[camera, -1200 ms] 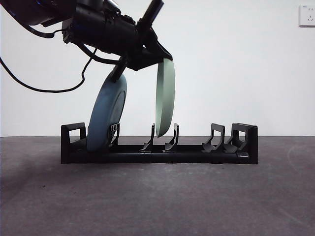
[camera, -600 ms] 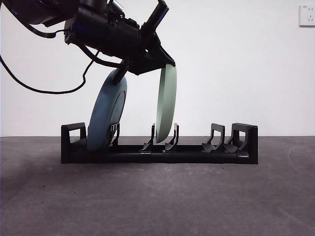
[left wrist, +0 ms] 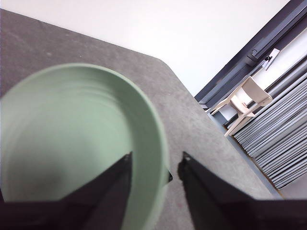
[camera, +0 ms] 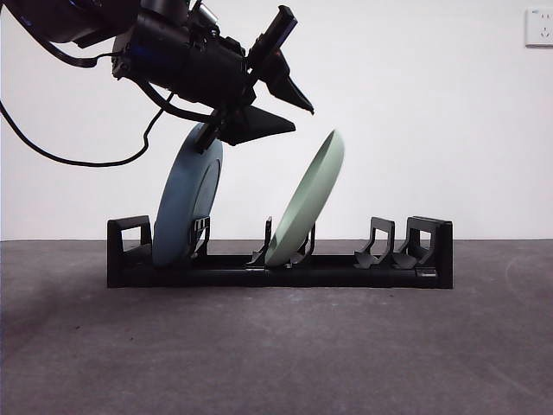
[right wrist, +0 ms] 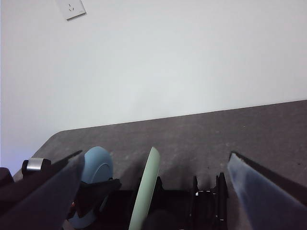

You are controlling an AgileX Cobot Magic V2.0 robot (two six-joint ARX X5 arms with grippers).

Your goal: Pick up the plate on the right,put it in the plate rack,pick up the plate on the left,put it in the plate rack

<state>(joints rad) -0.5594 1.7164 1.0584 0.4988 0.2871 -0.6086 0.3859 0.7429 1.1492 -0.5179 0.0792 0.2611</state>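
Grey surface [camera: 276, 346] under a white wall: your plate rack [camera: 279, 256] holds the blue plate [camera: 187, 206] at its left end and the green plate [camera: 307, 201] mid-rack, tilted right. Your left gripper [camera: 285, 108] hangs released above it. Your right gripper [right wrist: 153, 191] waits, jaws spread.

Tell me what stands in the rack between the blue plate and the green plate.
Nothing: in the front view only the plate rack's bare rail runs from the blue plate to the green plate.
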